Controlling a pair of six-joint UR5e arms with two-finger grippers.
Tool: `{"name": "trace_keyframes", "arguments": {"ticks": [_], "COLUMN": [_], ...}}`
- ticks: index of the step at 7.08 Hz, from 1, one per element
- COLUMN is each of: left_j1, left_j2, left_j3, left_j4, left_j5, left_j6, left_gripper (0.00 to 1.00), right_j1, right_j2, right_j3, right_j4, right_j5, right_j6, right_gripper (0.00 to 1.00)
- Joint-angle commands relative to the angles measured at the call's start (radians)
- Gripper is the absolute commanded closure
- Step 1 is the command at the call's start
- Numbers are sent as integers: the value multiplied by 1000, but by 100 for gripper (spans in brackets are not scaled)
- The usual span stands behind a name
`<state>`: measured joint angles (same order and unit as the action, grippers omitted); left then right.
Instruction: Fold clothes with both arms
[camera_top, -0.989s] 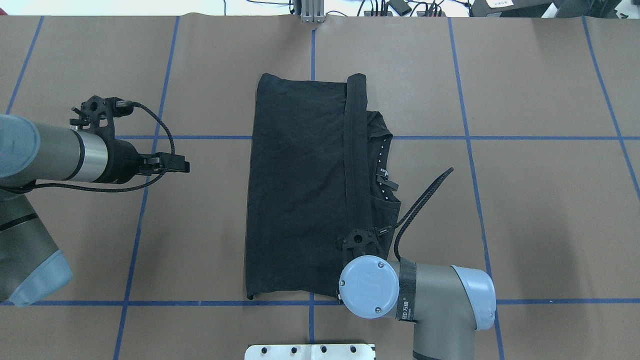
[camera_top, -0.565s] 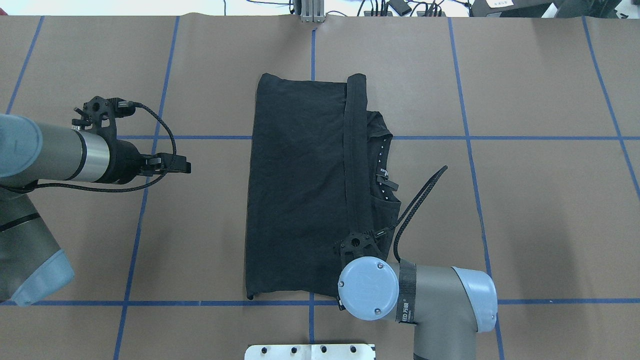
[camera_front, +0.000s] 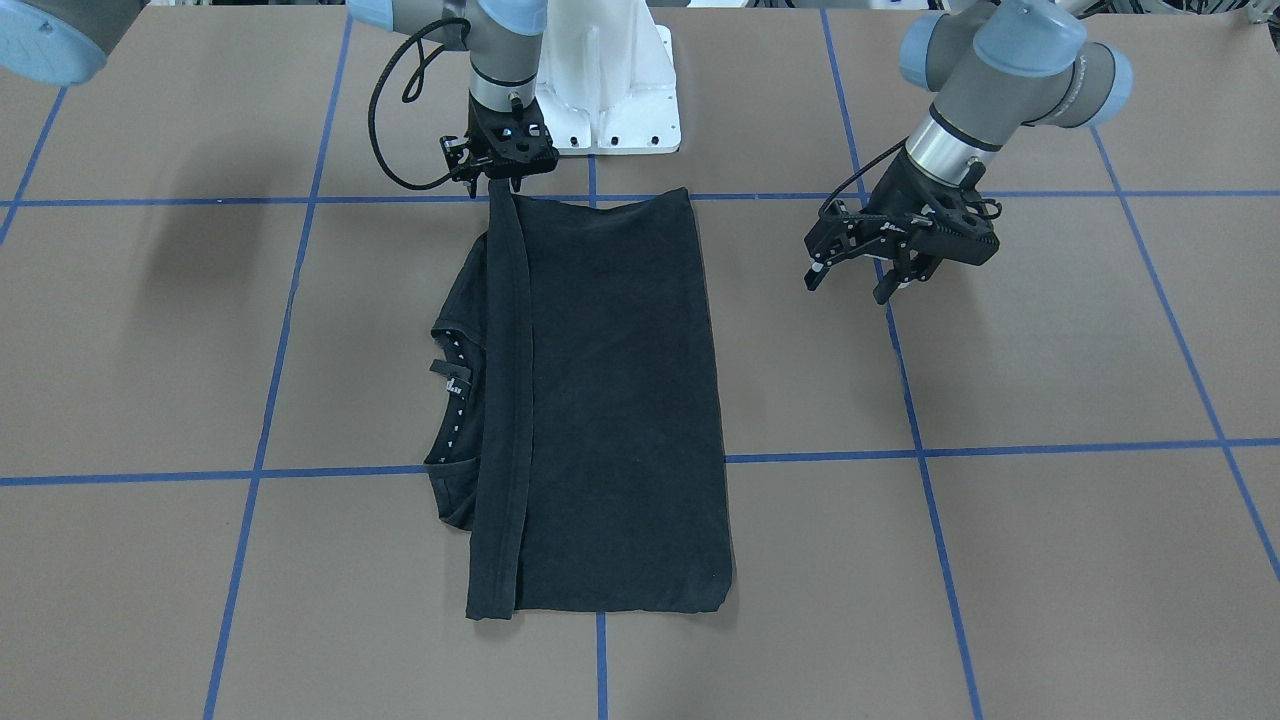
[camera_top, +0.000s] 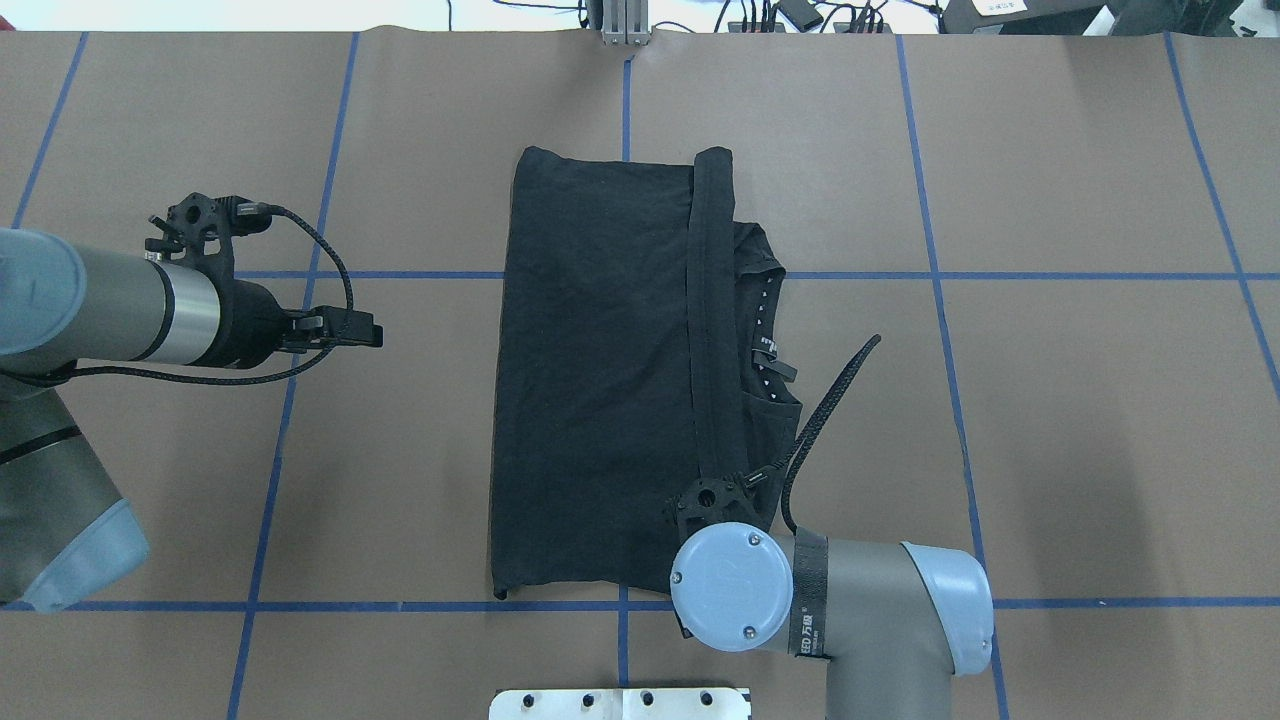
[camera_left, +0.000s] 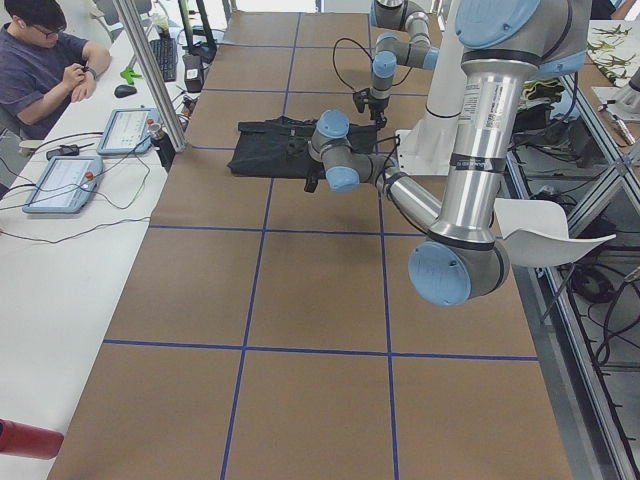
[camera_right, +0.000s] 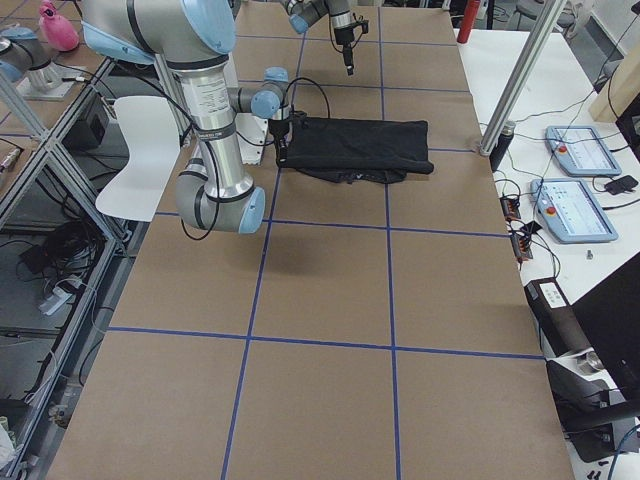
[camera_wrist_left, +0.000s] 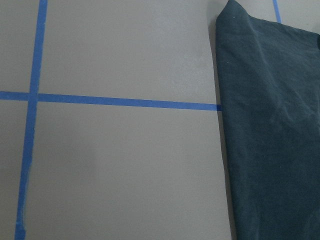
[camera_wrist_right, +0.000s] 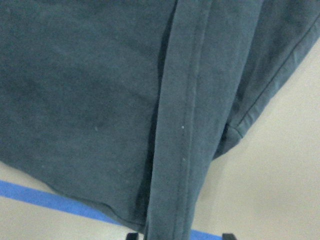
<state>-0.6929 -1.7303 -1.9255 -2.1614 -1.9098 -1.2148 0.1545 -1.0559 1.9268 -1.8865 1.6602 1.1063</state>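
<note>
A: What sits nearest the robot?

B: Taking twelve o'clock as straight away from the robot, the right hand (camera_front: 503, 178) hangs at the near end of a black T-shirt (camera_top: 600, 380), at about the shirt's five o'clock. Its wrist camera shows both fingertips (camera_wrist_right: 132, 235) spread wide, one on each side of a folded band (camera_top: 708, 300) of cloth, not closed on it. Whether they touch the fabric, I cannot tell.

A: And the shirt itself?

B: It lies flat in the middle of the brown tabletop (camera_top: 1050, 420), a long rectangle running from six to twelve, plain black side up. The band runs its whole length along the three o'clock side, and the neckline (camera_top: 770, 340) bulges out past it.

A: The other arm?

B: The left hand (camera_top: 358, 330) hovers well apart at the shirt's nine o'clock, fingers parted, holding nothing.

A: How far along is the folding?

B: Roughly midway, I judge. The sides seem folded in lengthwise. Left to do: tidying the neckline and folding the length across into a compact packet.
</note>
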Motion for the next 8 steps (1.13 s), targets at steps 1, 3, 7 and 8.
{"name": "trace_keyframes", "arguments": {"ticks": [1, 3, 7, 8], "left_j1": [3, 4, 6, 6], "left_j2": [0, -3, -24, -29], "left_j3": [11, 13, 23, 28], "left_j4": [-2, -2, 0, 0], "left_j5": [1, 2, 2, 2], "left_j6": [0, 0, -2, -2], "left_gripper": [0, 0, 0, 0], "right_j1": [-1, -1, 49, 63], "right_j2": [0, 0, -6, -12], "right_j3": [-3, -12, -14, -17], "right_j4": [1, 1, 0, 0], "right_j5": [-4, -13, -1, 0], "right_j6": [-5, -5, -57, -81], "right_gripper": [36, 36, 38, 39]}}
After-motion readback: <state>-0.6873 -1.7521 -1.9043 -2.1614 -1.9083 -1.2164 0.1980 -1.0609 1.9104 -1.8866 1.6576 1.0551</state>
